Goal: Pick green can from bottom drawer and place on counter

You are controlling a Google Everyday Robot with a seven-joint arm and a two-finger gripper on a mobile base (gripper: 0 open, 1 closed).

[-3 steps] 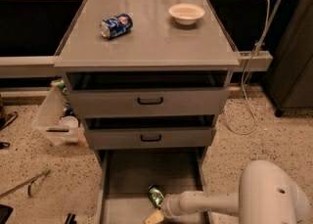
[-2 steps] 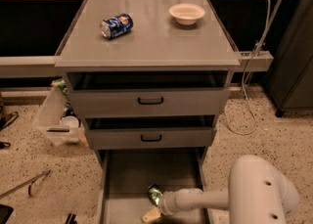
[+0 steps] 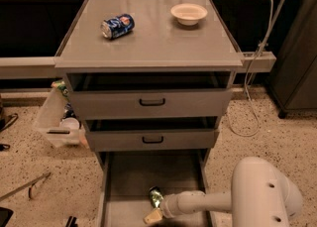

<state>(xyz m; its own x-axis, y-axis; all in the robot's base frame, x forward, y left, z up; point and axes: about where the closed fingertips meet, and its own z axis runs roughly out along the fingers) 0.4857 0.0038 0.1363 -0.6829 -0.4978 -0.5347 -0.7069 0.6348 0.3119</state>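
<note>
Shiny green can [image 3: 156, 197] with silver end, grey bottom drawer [image 3: 141, 171], tan gripper [image 3: 152, 216] low in that drawer beside the can, white arm [image 3: 262, 194], plain grey counter [image 3: 153, 42], blue can [image 3: 118, 26] with white-red logo, cream bowl [image 3: 188, 13], black handles [image 3: 152, 102], beige speckled floor [image 3: 277, 137].

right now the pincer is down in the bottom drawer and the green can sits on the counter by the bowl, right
No: the camera view shows the green can in the bottom drawer too, beside the pincer. The can on the counter by the bowl is the blue can.
</note>
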